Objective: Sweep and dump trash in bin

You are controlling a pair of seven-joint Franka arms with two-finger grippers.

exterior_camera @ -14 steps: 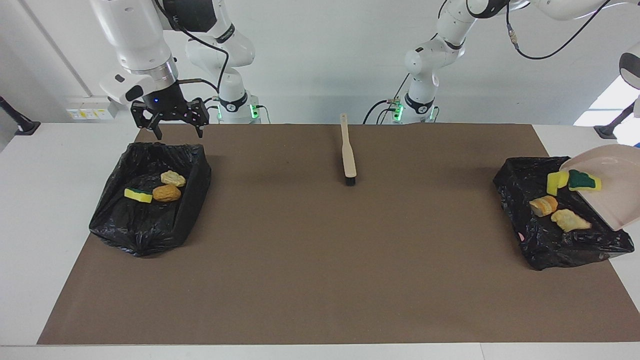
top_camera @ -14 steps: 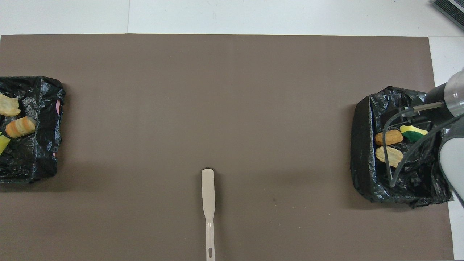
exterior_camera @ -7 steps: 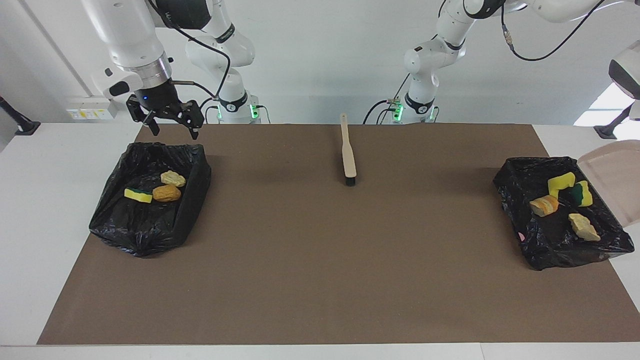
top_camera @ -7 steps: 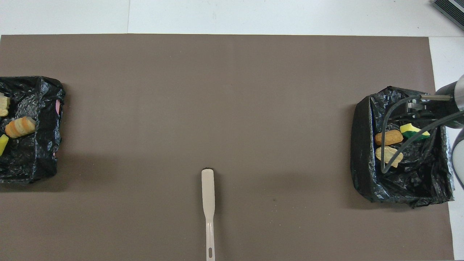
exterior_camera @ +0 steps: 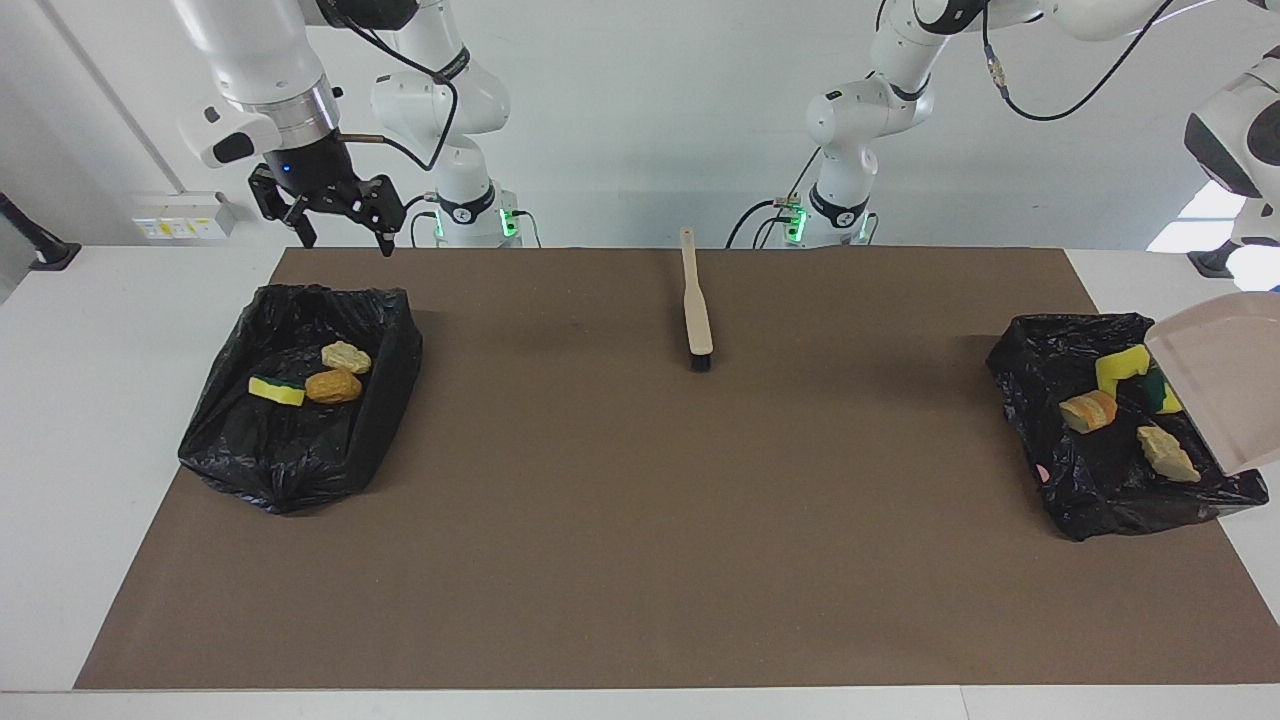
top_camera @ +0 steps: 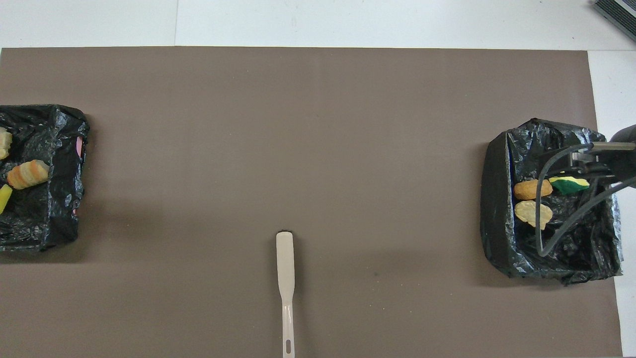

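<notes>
Two black-lined bins on the worktop (exterior_camera: 60, 400), one at each arm's end. Bin at the right arm's end (exterior_camera: 300, 400) holds three trash chunks (exterior_camera: 305, 378). Bin at the left arm's end (exterior_camera: 1120, 420) holds four (exterior_camera: 1125, 400). One brush (exterior_camera: 695, 310) lies on the mat. One dustpan (exterior_camera: 1225, 375), tilted over that bin, emptied since a second ago. Right hand (exterior_camera: 340, 245) spread wide, risen above its bin. Left hand out of sight, clamped narrow; dustpan's grip unseen.
</notes>
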